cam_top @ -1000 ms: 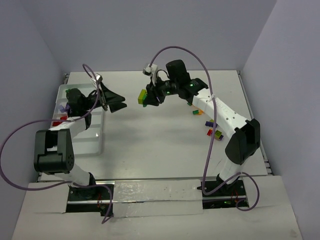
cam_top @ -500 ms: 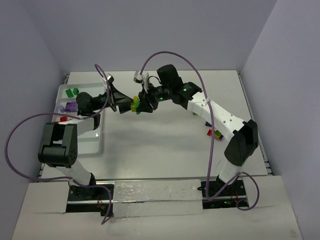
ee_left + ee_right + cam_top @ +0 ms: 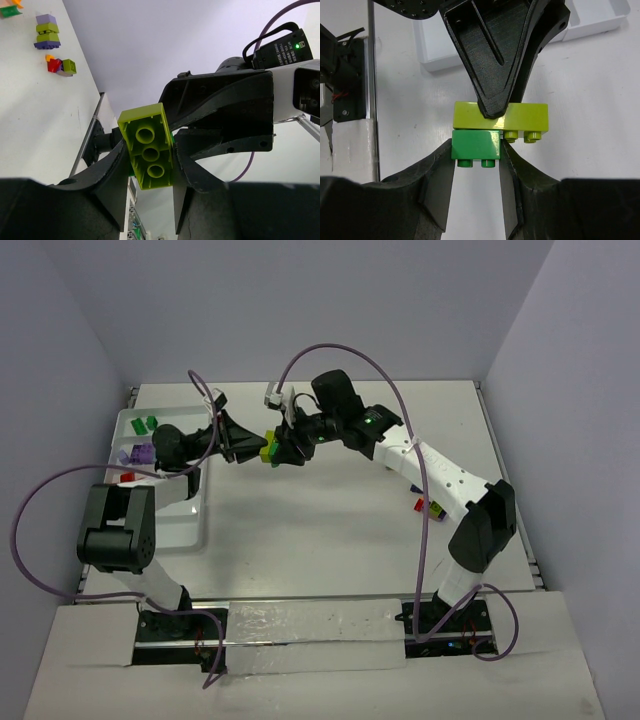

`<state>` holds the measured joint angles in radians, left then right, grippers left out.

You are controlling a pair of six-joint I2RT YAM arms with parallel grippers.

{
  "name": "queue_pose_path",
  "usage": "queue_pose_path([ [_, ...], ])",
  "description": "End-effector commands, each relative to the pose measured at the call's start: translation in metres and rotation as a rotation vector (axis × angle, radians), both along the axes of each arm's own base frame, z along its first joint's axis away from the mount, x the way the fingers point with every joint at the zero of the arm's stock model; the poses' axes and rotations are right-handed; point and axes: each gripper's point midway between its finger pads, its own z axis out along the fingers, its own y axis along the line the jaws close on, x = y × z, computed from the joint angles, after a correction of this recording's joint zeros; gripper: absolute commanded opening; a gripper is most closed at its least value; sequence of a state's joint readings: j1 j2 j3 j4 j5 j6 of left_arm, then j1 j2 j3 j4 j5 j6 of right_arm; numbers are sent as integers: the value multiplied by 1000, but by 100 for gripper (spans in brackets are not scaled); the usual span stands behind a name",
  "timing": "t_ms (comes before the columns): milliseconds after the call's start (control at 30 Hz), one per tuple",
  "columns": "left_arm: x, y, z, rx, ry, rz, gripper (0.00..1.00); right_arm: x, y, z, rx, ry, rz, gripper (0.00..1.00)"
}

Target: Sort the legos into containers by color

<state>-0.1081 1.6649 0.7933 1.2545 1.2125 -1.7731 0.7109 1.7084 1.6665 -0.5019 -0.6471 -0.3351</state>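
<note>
Two joined legos hang in mid-air above the table between both arms. In the left wrist view the fingers of my left gripper (image 3: pixel 149 156) press on both sides of the lime green brick (image 3: pixel 146 145), so it is shut on it. My right gripper (image 3: pixel 476 150) is shut on the dark green brick (image 3: pixel 476 144), which is stuck to the lime green brick (image 3: pixel 530 117). From above, the left gripper (image 3: pixel 248 447) and right gripper (image 3: pixel 284 450) meet tip to tip at the lime brick (image 3: pixel 268 450). The white tray of containers (image 3: pixel 175 520) lies at the left.
The tray holds green legos (image 3: pixel 147 423), purple legos (image 3: pixel 140 453) and red legos (image 3: pixel 125 477) in separate compartments. Loose mixed legos (image 3: pixel 430 505) lie beside the right arm. Small brick stacks (image 3: pixel 47 32) sit on the table in the left wrist view.
The left gripper swung right from over the tray to the right gripper and closed on the lime brick. The right arm carried the brick pair left to meet it.
</note>
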Motion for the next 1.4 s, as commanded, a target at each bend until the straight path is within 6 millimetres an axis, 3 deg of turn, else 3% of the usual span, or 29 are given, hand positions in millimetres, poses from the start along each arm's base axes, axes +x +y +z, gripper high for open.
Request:
queue_pose_path([
  [0,0,12,8,7,-142,27,0,1,-3,22,33,-32,-23,0],
  [100,10,33,-3,43,-149,93,0,5,-9,26,35,-40,-41,0],
  [233,27,76,-30,127,-87,198,0,13,-21,32,45,-42,-71,0],
  [333,37,117,-63,267,-89,284,0,16,-29,34,46,-38,-86,0],
  [367,43,131,-74,359,-92,340,0,17,-31,34,45,-38,-92,0],
  [400,35,146,-89,512,-90,328,0,18,-33,33,44,-39,-96,0],
  [433,36,148,-92,528,-90,332,0,19,-34,31,40,-35,-100,0],
  [467,42,177,-110,771,-129,388,0,19,-37,28,36,-32,-107,0],
  [500,38,195,-120,887,-100,422,0,20,-38,27,34,-29,-109,0],
  [567,30,226,-121,1048,-105,524,0,22,-40,19,24,-19,-118,0],
  [633,20,267,-137,1289,-78,616,0,23,-41,15,18,-16,-121,0],
  [700,12,294,-131,1451,-104,690,0,27,-42,12,11,-18,-130,0],
  [967,-4,344,-149,1730,-68,668,0,36,-44,7,-11,-26,-151,0],
  [1367,-12,372,-181,1844,-27,616,0,43,-51,0,-47,-28,-179,0],
])
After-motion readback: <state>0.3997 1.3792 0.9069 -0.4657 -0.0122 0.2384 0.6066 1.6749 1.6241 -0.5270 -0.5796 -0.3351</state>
